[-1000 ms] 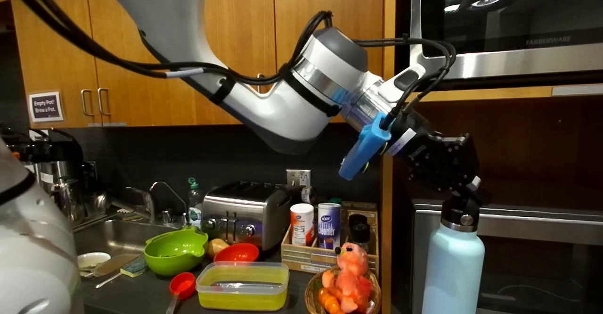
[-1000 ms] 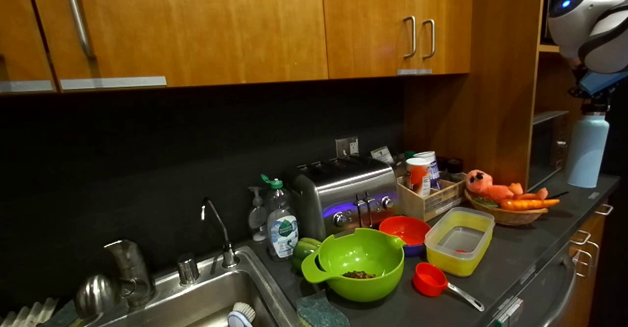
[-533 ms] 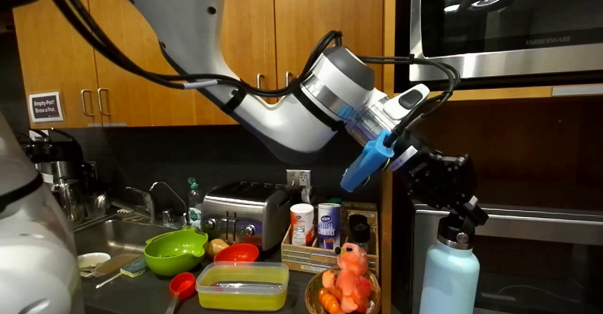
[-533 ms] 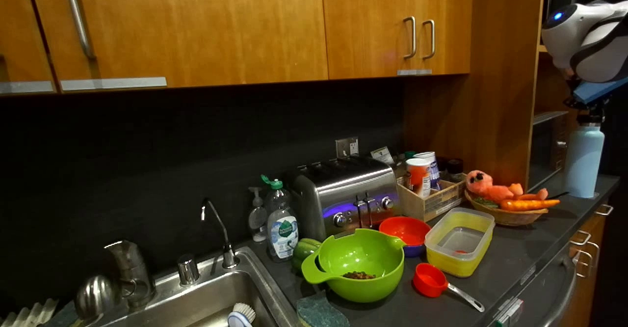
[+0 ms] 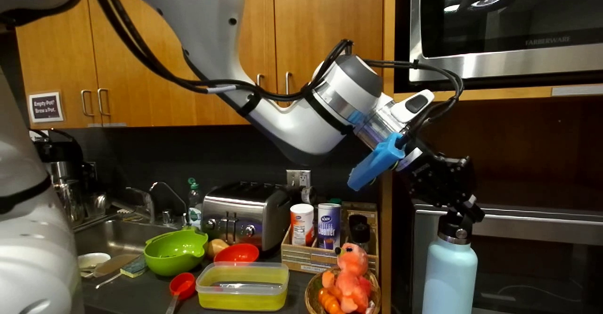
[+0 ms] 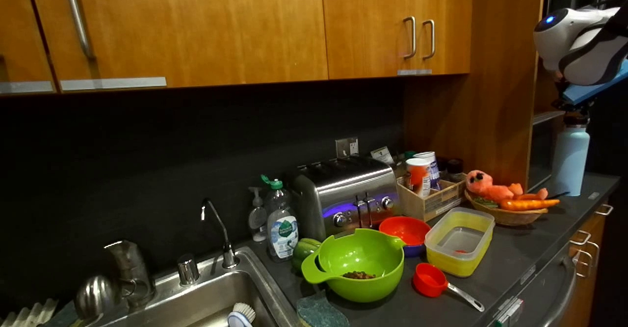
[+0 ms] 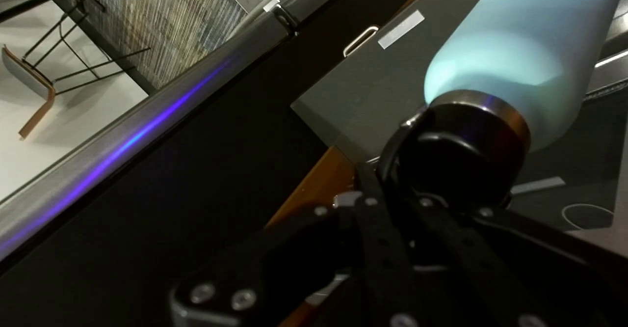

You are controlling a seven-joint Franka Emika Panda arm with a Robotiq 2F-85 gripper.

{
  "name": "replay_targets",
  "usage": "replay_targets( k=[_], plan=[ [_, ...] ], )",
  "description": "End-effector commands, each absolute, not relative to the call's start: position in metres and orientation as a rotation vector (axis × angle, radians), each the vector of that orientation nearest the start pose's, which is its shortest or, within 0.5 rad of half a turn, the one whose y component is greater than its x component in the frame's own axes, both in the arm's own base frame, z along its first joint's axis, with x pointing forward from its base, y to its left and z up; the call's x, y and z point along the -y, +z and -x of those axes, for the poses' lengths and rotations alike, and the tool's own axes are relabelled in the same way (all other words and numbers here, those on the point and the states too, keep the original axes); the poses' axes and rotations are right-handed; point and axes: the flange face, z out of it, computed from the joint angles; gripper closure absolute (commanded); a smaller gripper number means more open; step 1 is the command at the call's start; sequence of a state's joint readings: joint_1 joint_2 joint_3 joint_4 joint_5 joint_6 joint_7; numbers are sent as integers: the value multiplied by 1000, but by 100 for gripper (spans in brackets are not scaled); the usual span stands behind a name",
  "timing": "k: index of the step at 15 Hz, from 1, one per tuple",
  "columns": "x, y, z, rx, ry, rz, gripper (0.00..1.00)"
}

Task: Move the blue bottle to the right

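Observation:
The blue bottle (image 5: 450, 278) is upright at the right end of the counter, and its base is cut off in this exterior view. It also shows in an exterior view (image 6: 570, 160) at the far right, just beyond the basket, where I cannot tell whether its base touches the counter. In the wrist view the blue bottle (image 7: 530, 57) fills the upper right. My gripper (image 5: 464, 214) is at the top of its dark cap (image 5: 455, 228). In the wrist view the gripper's fingers (image 7: 395, 182) are shut on the cap's loop handle, which they partly hide.
A basket (image 6: 520, 217) with a pink plush toy and carrots sits beside the bottle. A yellow container (image 6: 458, 263), a red scoop (image 6: 430, 280) and a green bowl (image 6: 363, 292) stand farther along. A wooden cabinet panel (image 6: 505, 71) rises behind. A microwave (image 5: 509, 64) hangs above.
My gripper and the blue bottle have moved together: first lower, then toward the basket side in an exterior view. The other objects have stayed in place.

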State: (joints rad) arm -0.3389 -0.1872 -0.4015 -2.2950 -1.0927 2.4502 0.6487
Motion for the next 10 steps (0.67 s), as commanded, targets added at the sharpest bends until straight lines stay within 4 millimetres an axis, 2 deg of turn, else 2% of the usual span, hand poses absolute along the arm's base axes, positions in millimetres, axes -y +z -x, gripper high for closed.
replay_targets(
  k=[1, 10],
  plan=[
    [358, 466, -395, 688, 386, -2263, 98],
    [359, 450, -409, 649, 393, -2309, 98]
  ],
)
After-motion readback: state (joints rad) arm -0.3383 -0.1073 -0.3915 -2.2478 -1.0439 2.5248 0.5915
